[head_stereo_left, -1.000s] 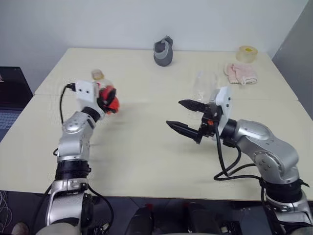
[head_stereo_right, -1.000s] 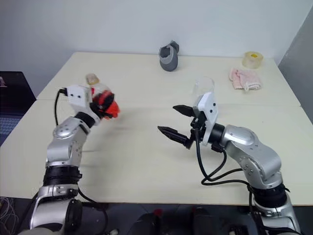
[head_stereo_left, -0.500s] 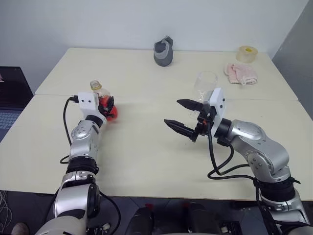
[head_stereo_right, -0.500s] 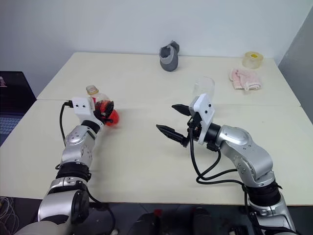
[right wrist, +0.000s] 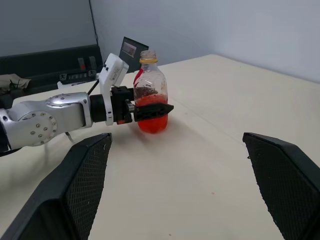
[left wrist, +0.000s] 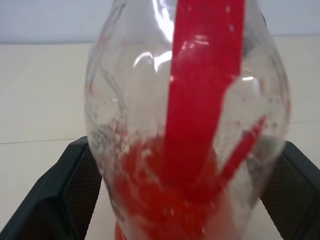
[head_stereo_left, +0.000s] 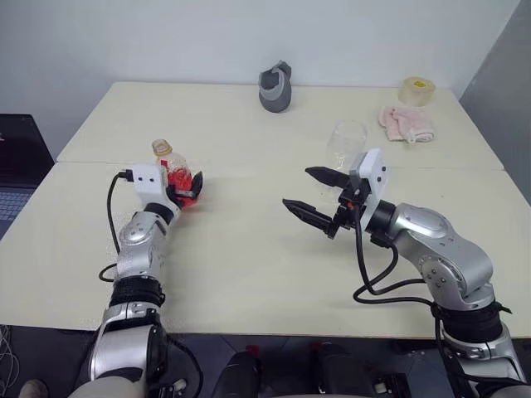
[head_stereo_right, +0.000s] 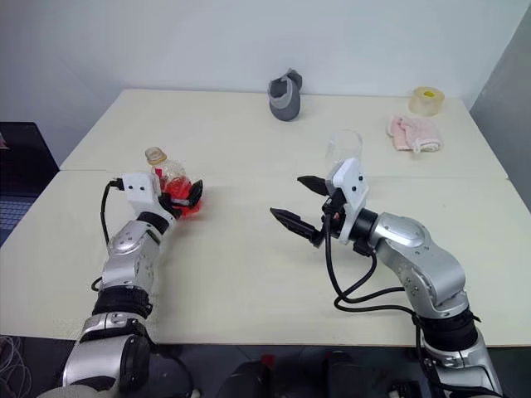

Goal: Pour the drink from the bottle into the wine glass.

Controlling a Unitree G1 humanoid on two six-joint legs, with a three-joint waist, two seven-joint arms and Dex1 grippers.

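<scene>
The left gripper (head_stereo_right: 184,197) stood with its black fingers spread on either side of the small clear plastic bottle (head_stereo_right: 170,189), which stood upright on the cream table (head_stereo_right: 249,274) near its left edge, a little bright red drink (left wrist: 170,200) in its base. The right gripper (head_stereo_right: 300,205) hung open, unloaded, just before the tall clear wine glass (head_stereo_right: 343,152), probably ready to steady it.

My left gripper (head_stereo_left: 187,184) low over table edge side, fingers spread wide, one black pad (left wrist: 65,195) on each flank of what sits between them, small gaps visible. My right gripper (head_stereo_left: 314,197) raised mid-air, level, aimed toward left one, jaws fully apart, nothing between. Both forearms extended forward.
</scene>
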